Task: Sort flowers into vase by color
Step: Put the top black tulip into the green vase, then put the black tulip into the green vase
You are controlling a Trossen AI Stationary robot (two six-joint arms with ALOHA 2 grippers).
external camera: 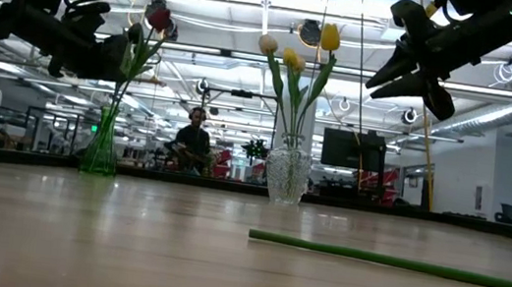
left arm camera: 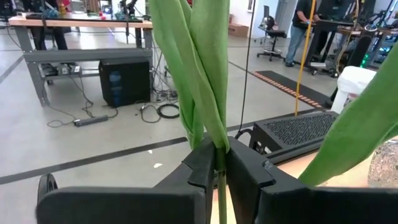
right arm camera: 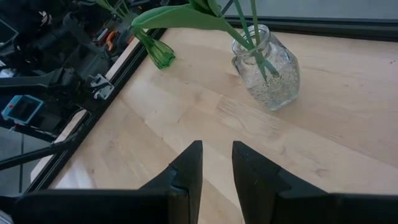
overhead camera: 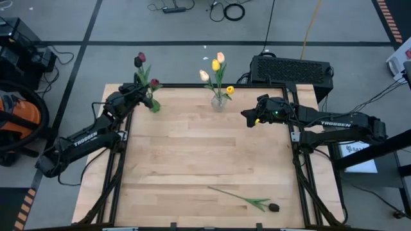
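Observation:
A green glass vase (overhead camera: pixel 155 106) stands at the table's far left and holds dark red tulips (overhead camera: pixel 140 61). My left gripper (overhead camera: pixel 142 91) is beside their stems above the vase, shut on a leafy stem. A clear glass vase (overhead camera: pixel 218 101) at the far middle holds yellow and cream tulips (overhead camera: pixel 216 65). My right gripper (overhead camera: pixel 246 116) hovers to the right of it, slightly open and holding nothing; its wrist view shows the gap (right arm camera: pixel 216 168). One dark-headed tulip (overhead camera: pixel 247 200) lies flat on the table near the near edge. My left gripper pinches a thin green stem (left arm camera: pixel 219 163) between its two fingers, just below two long leaves (left arm camera: pixel 199 68). The fingers (external camera: pixel 109 53) come level from the table's left and lie across the stem. The tulip stands nearly upright, its stem running down toward the green vase (external camera: pixel 99 151).
A black perforated box (overhead camera: pixel 292 69) sits beyond the far right corner. Black frame rails (overhead camera: pixel 122 160) run along the table's sides. Open wood lies between the vases and the lying tulip (external camera: pixel 399 263). A person (external camera: pixel 194 143) sits far off in the room behind.

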